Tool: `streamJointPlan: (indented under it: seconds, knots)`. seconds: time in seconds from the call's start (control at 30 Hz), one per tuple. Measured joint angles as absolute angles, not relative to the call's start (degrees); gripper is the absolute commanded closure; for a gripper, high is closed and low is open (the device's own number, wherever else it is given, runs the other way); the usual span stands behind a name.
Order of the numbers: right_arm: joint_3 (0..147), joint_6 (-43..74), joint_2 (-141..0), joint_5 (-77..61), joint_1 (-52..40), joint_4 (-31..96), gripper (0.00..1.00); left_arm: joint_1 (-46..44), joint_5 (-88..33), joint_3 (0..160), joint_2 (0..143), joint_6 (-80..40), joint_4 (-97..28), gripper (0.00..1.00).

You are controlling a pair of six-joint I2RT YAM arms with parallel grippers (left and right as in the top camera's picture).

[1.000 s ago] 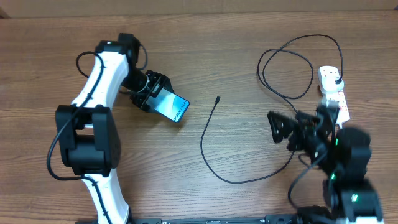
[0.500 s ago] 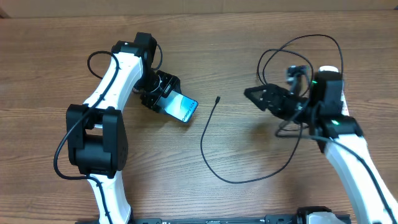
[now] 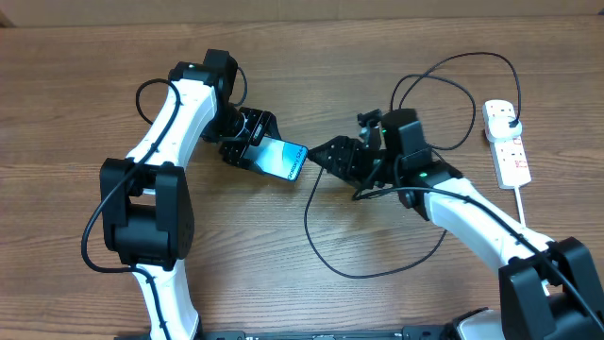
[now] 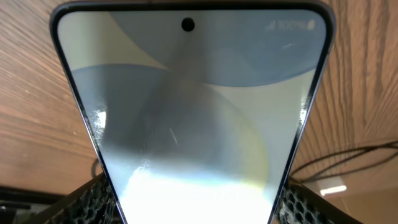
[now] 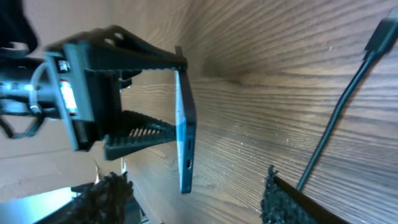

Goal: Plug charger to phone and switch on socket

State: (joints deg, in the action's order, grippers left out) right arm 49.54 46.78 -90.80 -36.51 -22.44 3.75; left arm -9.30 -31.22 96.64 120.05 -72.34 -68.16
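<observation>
My left gripper (image 3: 259,150) is shut on the phone (image 3: 285,159), holding it by its long sides just above the table at centre left. In the left wrist view the lit screen (image 4: 193,118) fills the frame between the fingers (image 4: 90,202). My right gripper (image 3: 319,158) is open right next to the phone's free end. In the right wrist view the phone's thin edge (image 5: 186,134) points between my fingers (image 5: 289,199). The charger cable (image 5: 336,115) lies on the table beside them, its connector tip (image 5: 379,37) loose. The socket (image 3: 507,144) lies at the far right.
The black cable (image 3: 311,227) curves across the middle of the table and loops at the back right (image 3: 444,104) toward the socket, where a black plug (image 3: 511,119) sits. The socket's white cord (image 3: 521,203) runs toward the front right.
My right arm has swung left from beside the socket to the phone's free end, its jaws narrowing. My left arm has carried the phone a little to the right.
</observation>
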Motion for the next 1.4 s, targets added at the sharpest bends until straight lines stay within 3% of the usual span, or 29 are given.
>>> streamJointPlan:
  seconds: [0.67,1.4]
  knots:
    - [49.56,53.91,-90.83,-24.49,-29.5,-0.82,0.57,-11.92,-38.04,96.66,120.05,-72.55,-68.97,0.28]
    - [49.56,54.04,-93.51,-20.56,-31.97,-1.69,0.74,-12.78,-38.39,96.66,120.05,-72.55,-68.99,0.29]
